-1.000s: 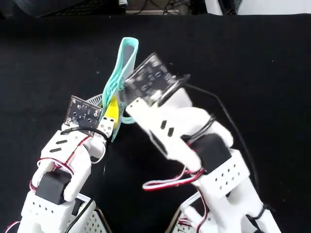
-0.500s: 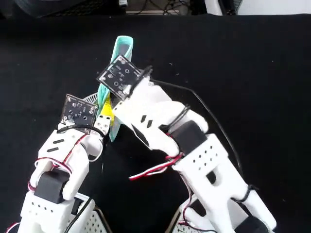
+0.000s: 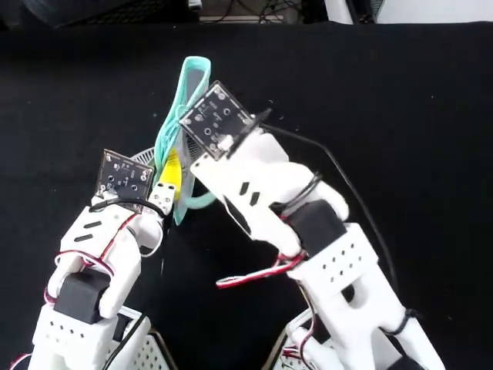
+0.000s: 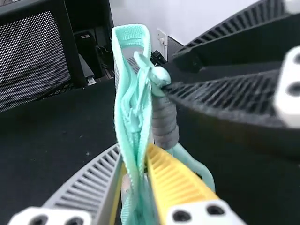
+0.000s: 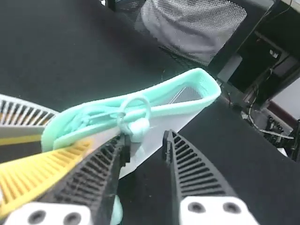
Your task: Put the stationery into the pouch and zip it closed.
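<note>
1. Clearly standing the mint pouch (image 3: 196, 77) on its long edge, above and left of centre in the high view, rather than laying it flat on the black tabletop (image 3: 400, 116); judged as a way of offering the zip line upward to both arms. Cannot tell whether its lower edge rests on the cloth.
2. Along that upper edge, carrying the zip and a zipper pull (image 5: 136, 123) of cord ring and bead, near the middle of the right wrist view, with the far stretch of the mouth apparently gaping towards the upper right of that frame. Cannot tell whether any stationery sits inside.
3. Pinching the near end of the pouch in the left pincer (image 4: 135, 154), with a yellow finger on one side and a grey one on the other, pressed onto the fabric at the bottom of the left wrist view. Probably serving as an anchor, so that a tug moves the slider instead of dragging the whole pouch.
4. Framing the pull with the right pincer (image 5: 146, 137), with black fingers spread, one tip against the bead and the other just beside it, gripping nothing. Looks like lining up for the zipping step.
5. By judgement, calling next for a close on the bead and a draw away from the anchored end; risking a slip off so small a bead, or a buckle in limp fabric.
</note>
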Motion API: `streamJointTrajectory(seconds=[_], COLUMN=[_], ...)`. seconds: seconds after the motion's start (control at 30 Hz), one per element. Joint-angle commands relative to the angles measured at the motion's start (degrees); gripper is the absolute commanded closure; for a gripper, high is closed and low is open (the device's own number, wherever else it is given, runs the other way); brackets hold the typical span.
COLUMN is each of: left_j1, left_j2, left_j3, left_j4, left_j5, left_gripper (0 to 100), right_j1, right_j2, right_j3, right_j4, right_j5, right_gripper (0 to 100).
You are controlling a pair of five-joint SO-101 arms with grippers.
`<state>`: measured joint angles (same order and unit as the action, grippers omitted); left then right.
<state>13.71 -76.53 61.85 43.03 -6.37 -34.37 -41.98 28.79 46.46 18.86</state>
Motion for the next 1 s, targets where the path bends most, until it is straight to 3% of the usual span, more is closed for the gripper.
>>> streamJointTrajectory(seconds=[0.0,0.2,0.43,0.63,0.97], left_j1=[-0.31,-0.31,-0.31,-0.40,-0.57], left_j2=[0.26,0.26,0.26,0.26,0.26], left_j3=[-0.57,-0.57,-0.57,-0.57,-0.57], left_j4=[-0.18,-0.18,-0.18,-0.18,-0.18], left_j5=[0.35,0.35,0.35,0.35,0.35], left_gripper=[97,97,97,97,97], right_j1=[0.70,0.62,-4.40,-4.66,-4.75], right_j2=[-2.42,-2.24,-2.42,-2.42,-2.51], right_j3=[0.66,2.51,2.59,2.59,-3.21], right_j4=[-2.90,-4.57,-4.04,-3.69,5.27], right_j5=[0.44,0.35,0.35,0.62,0.88], right_gripper=[87.1,79.8,79.4,79.4,79.4])
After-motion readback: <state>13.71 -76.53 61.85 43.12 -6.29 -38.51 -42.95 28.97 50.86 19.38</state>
